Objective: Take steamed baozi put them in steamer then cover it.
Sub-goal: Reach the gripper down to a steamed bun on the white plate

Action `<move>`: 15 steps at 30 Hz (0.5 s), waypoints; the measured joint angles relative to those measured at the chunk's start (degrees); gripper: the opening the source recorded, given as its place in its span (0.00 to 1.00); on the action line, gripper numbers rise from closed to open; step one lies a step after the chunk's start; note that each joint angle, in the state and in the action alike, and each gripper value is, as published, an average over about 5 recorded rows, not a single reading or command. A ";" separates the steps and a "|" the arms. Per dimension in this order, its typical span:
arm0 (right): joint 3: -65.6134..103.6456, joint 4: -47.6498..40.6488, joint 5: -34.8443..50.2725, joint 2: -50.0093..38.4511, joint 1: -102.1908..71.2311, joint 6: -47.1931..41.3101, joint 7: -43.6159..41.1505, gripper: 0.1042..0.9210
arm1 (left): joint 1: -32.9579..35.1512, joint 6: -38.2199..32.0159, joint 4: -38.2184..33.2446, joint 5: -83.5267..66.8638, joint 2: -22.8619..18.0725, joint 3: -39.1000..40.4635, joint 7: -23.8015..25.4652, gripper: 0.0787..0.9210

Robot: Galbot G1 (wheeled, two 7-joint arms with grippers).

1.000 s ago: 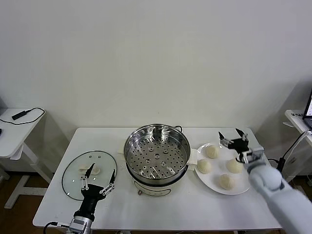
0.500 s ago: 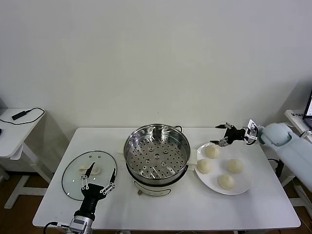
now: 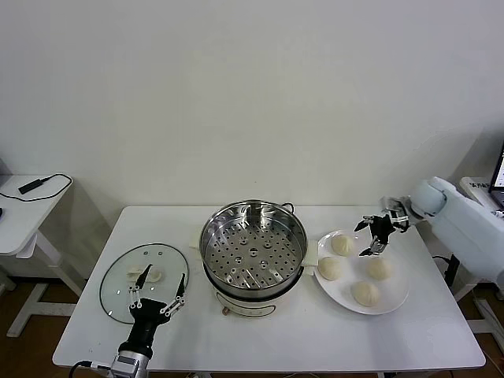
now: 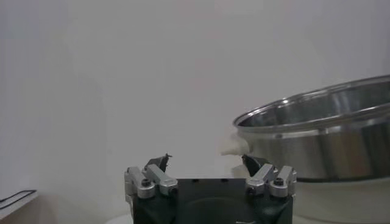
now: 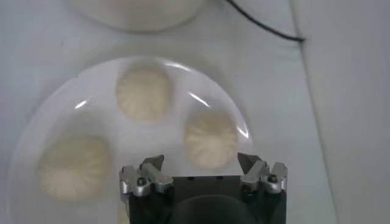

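Baozi (image 3: 342, 245), four of them, sit on the plate (image 3: 396, 298) just right of the steamer (image 3: 253, 250), whose perforated tray I see bare. My right gripper (image 3: 372, 233) hangs over the plate's far side with its jaws spread wide and nothing between them. My left gripper (image 3: 160, 292) waits raised at the table's (image 3: 315, 339) near edge, also spread wide and empty, beside the glass lid (image 3: 118, 285).

baozi (image 3: 355, 269) on plate (image 3: 394, 303), right of steamer (image 3: 253, 246)
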 measured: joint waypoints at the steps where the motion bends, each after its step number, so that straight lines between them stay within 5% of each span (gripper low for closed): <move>1: -0.14 -0.61 -0.47 0.59 0.06 0.22 0.12 0.88 | 0.00 -0.02 0.00 0.00 -0.02 -0.03 -0.02 0.88; 15: -1.47 -6.84 -5.84 7.04 0.29 2.74 2.15 0.88 | 0.00 -0.40 0.71 0.00 -0.09 0.04 -0.15 0.88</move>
